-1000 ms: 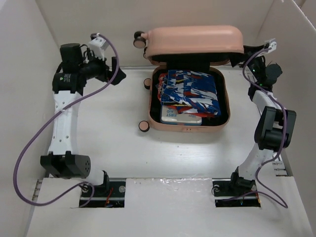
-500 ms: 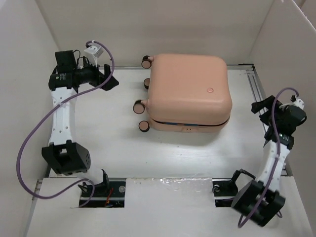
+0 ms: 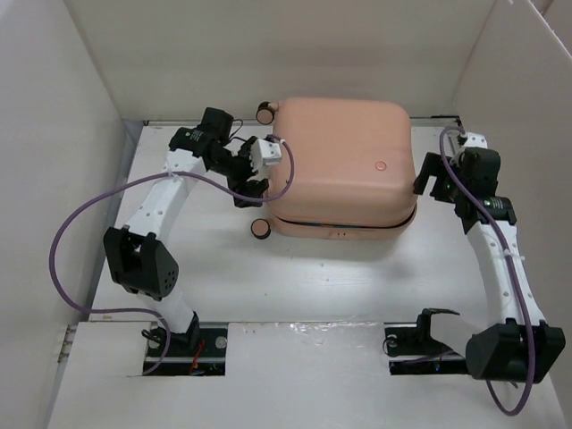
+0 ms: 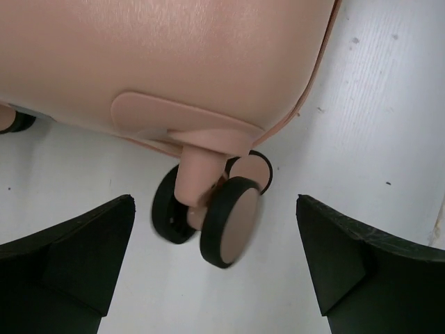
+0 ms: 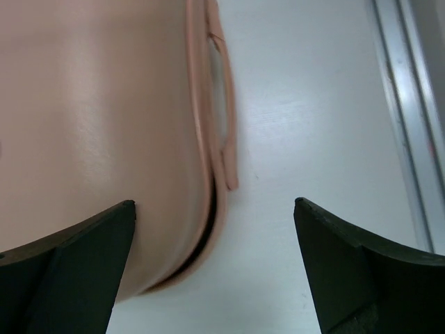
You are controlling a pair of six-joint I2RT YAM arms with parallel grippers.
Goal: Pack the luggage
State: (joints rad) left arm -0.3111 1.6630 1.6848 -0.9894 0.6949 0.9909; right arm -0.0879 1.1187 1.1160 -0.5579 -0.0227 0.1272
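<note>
Both jaws, released, have moved in beside the closed luggage (image 3: 344, 152).

The luggage (image 3: 344, 161) lies on the table (image 3: 313, 277) between the left jaws and right jaws.

In the left wrist view the luggage (image 4: 174, 56) is cut off by the top and left edges; most of one wheel (image 4: 256, 167) is hidden behind a nearer wheel (image 4: 229, 219); a third wheel (image 4: 14, 122) is clipped at the left edge; the fingers (image 4: 69, 264) of the left gripper (image 4: 215, 205) are cut by the bottom edge. In the right wrist view the shell is cropped at top and left; its side handle (image 5: 224, 104) is blurred; the fingers (image 5: 361, 278) of the right gripper (image 5: 214, 205) are cut off below. From above, the inside of the luggage is hidden by its shut lid; the left gripper's fingertips are too small and dark to be told apart.
</note>
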